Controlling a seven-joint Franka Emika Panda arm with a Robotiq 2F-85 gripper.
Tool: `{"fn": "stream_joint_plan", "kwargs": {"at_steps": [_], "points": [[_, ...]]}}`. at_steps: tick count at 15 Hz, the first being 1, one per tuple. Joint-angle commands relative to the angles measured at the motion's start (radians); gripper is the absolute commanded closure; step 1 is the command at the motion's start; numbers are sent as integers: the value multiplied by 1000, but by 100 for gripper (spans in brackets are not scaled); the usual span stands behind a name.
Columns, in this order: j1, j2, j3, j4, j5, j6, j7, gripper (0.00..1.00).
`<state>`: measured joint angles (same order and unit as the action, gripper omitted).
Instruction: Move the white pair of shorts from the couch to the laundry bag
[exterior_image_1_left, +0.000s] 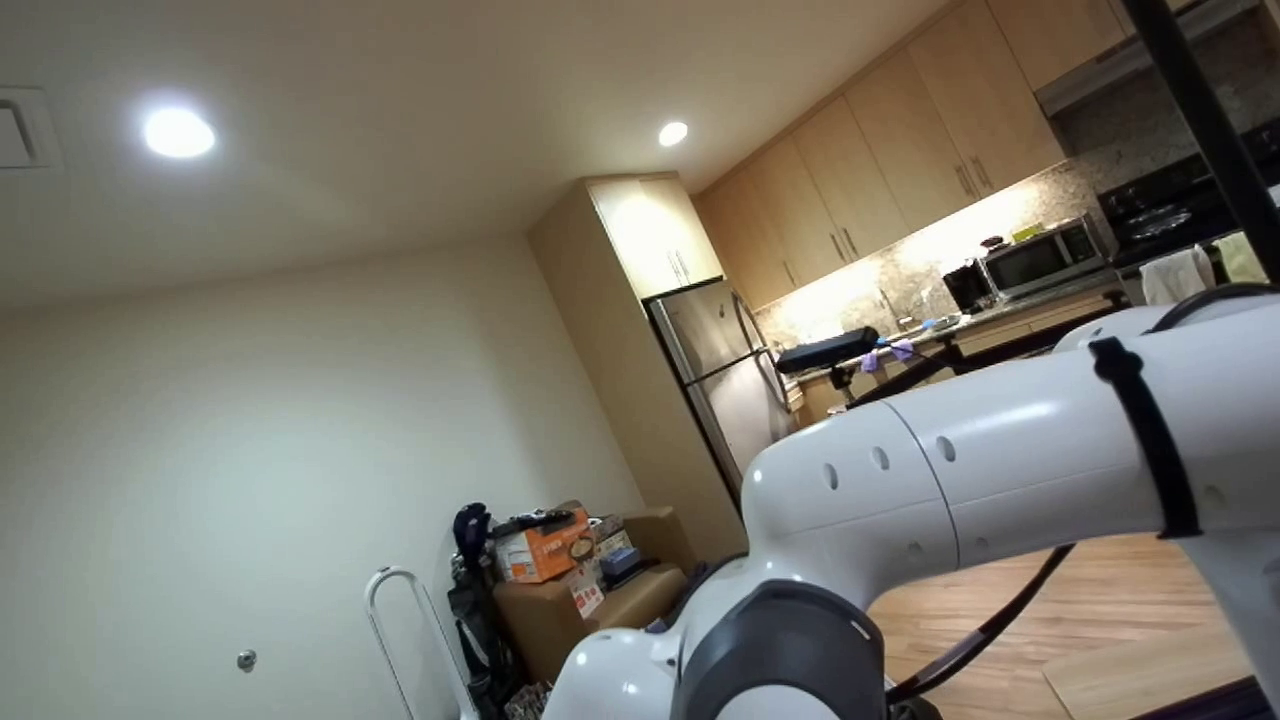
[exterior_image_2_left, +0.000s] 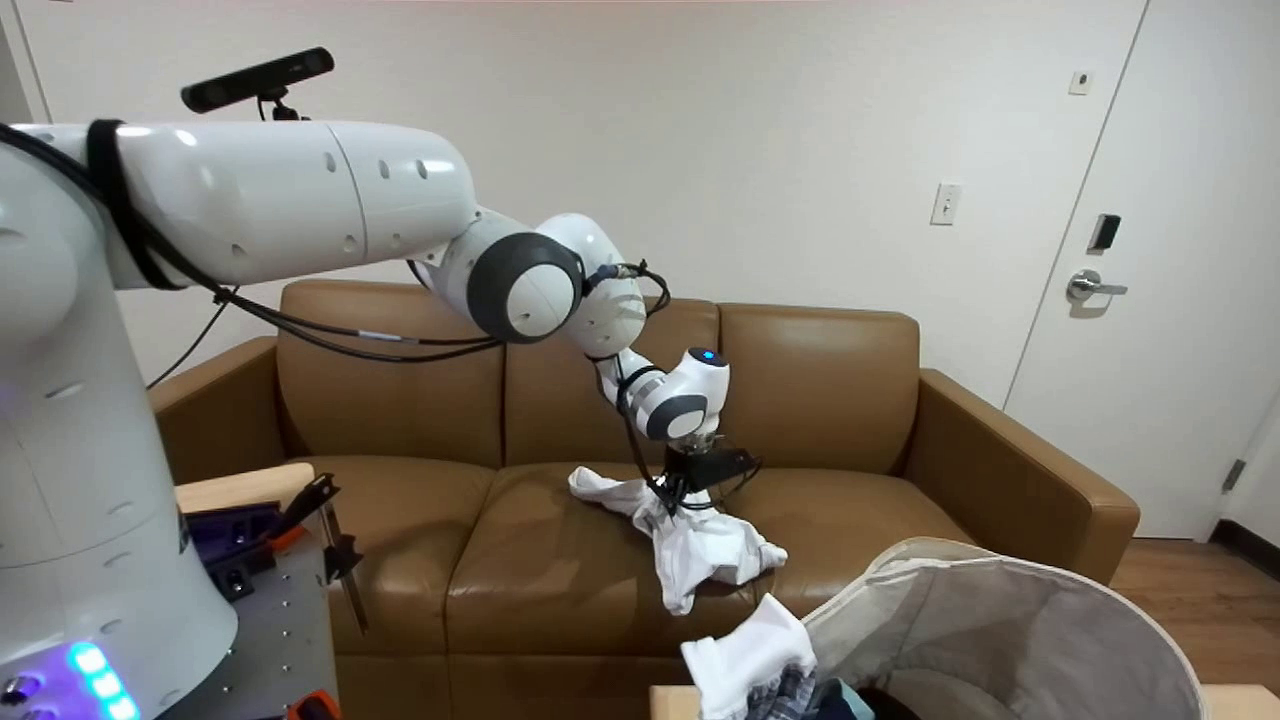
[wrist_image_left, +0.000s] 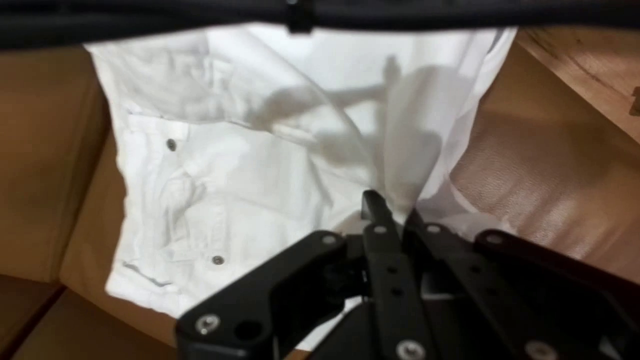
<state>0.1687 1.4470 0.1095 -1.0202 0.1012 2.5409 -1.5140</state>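
The white shorts (exterior_image_2_left: 705, 560) lie crumpled on the middle of the brown couch (exterior_image_2_left: 550, 580). In the wrist view the shorts (wrist_image_left: 250, 175) spread under my gripper, with two metal buttons showing. My gripper (wrist_image_left: 392, 210) has its fingers close together with a raised fold of the white cloth pinched between them. In an exterior view the gripper (exterior_image_2_left: 688, 497) is down at the shorts, and its fingertips are hard to see there. The beige laundry bag (exterior_image_2_left: 1040, 585) stands open in front of the couch at the right. The shorts and the bag are out of view in the exterior view facing the kitchen.
A white cloth (exterior_image_2_left: 750, 650) and darker clothes lie at the bag's left side, by a wooden surface (exterior_image_2_left: 672, 702). The couch's right armrest (exterior_image_2_left: 1020, 470) rises behind the bag. Tools (exterior_image_2_left: 290, 520) sit beside the robot base. Boxes (exterior_image_1_left: 590, 600) stand along the wall.
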Motion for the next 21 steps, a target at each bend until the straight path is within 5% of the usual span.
{"fn": "stream_joint_plan", "kwargs": {"at_steps": [1,7,8,9,15,17,21], "points": [[55,-181,-128,-141,-32,85,126,93],[261,-421,-442,-328,-57,200,379,94],[269,-463,-448,-369,-169,217,481,94],[158,-358,-318,-208,-205,159,426,94],[109,-347,-244,-193,-279,118,454,94],[107,-380,-245,-223,-330,134,495,94],[205,-557,-366,-427,-499,252,758,94]]}}
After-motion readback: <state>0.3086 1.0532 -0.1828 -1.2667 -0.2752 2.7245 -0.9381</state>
